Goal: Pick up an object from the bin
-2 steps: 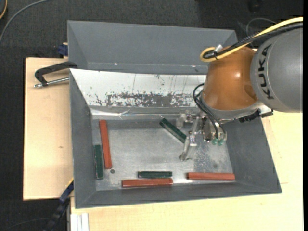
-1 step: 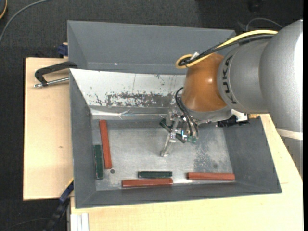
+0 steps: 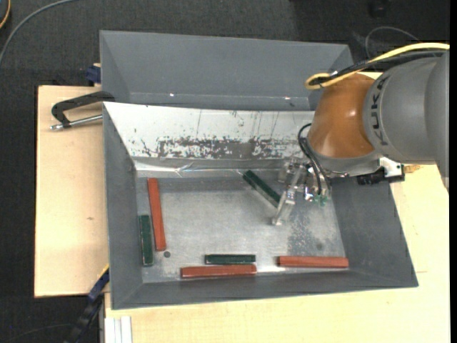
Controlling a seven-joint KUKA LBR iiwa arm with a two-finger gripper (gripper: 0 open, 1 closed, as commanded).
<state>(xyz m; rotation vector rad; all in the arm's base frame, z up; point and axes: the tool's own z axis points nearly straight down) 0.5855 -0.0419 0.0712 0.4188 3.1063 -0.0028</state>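
- Dark flooring lies behind a grey metal bin (image 3: 214,70), whose sloping walls run down to a flat, scuffed bottom.
- From the right we see the arm (image 3: 414,113) reach in over the bin's right wall, with an orange cover (image 3: 343,116) at its wrist.
- Below that cover the gripper (image 3: 289,207) hangs low over the bottom, right of centre and near the back wall. We cannot tell whether it is open or closed, or whether it has hold of anything.
- Along the front wall we count two red bars lying flat, the right red bar (image 3: 313,262) and the front red bar (image 3: 218,271), end to end with a small gap between them.
- By the left wall the left red bar (image 3: 154,214) lies pointing front to back.
- Nearest the gripper is the slanted dark green bar (image 3: 260,186), at the foot of the back wall just to the gripper's left. We cannot tell whether its lower right end touches the gripper.
- Beside the left red bar, toward the wall, lies the left dark green bar (image 3: 146,239).
- Just behind the front red bar lies the front dark green bar (image 3: 230,259), parallel to it.
- Near the front left corner we see a small dark speck (image 3: 166,255).
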